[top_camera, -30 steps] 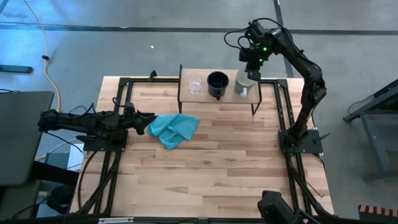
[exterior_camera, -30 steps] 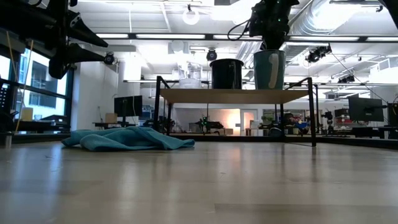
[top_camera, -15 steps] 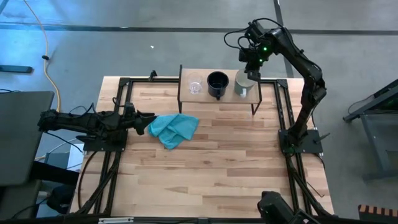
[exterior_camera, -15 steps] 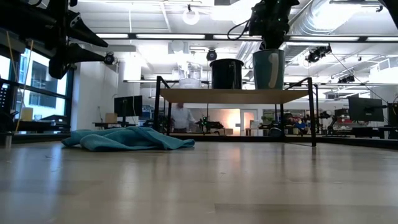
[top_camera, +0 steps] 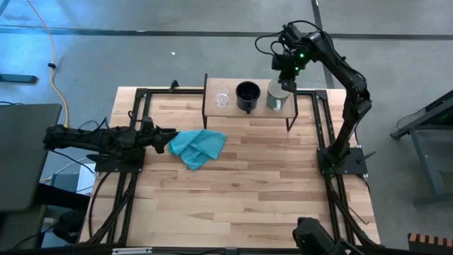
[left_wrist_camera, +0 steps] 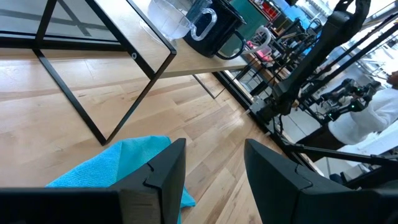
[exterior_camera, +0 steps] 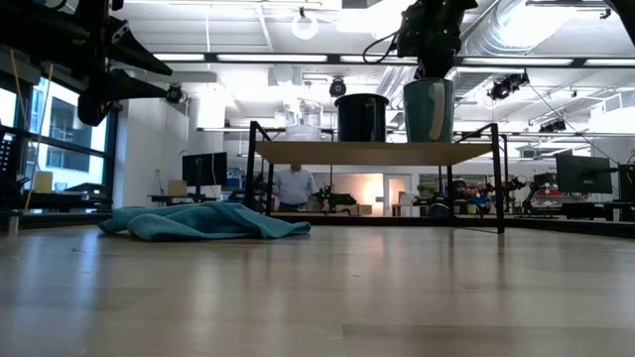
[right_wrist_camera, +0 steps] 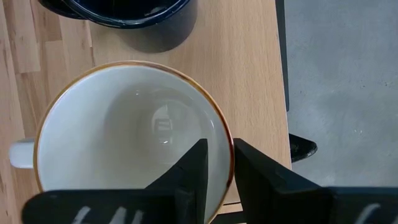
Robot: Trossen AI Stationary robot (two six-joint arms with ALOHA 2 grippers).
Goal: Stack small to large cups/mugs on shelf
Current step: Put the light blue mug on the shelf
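Note:
The shelf [top_camera: 233, 110] stands at the table's far edge. On it, left to right, stand a clear glass cup [top_camera: 222, 99], a black mug [top_camera: 247, 95] and a pale grey-white mug [top_camera: 276, 98], each on its base. My right gripper [top_camera: 286, 84] is above the pale mug and part open astride its rim. My left gripper [top_camera: 168, 139] is open and empty at the table's left, beside a teal cloth [top_camera: 198, 146]. My right gripper is loosely astride the pale mug's rim [right_wrist_camera: 231, 148] on the side opposite the handle [right_wrist_camera: 18, 154], with one finger [right_wrist_camera: 194, 167] inside the mug and one [right_wrist_camera: 250, 168] outside. The fingers come from above, pointing down. The mug is upright, with its base at the shelf top [exterior_camera: 429, 140].
The teal cloth [exterior_camera: 198, 222] lies crumpled on the table, left of the shelf's front legs [exterior_camera: 252, 178]. Black frame rails [top_camera: 131, 127] run along the table's left and right sides. A person [exterior_camera: 293, 186] shows in the room behind the shelf.
Neither gripper nor any cup has visibly moved. A person has walked into view in the room behind the shelf.

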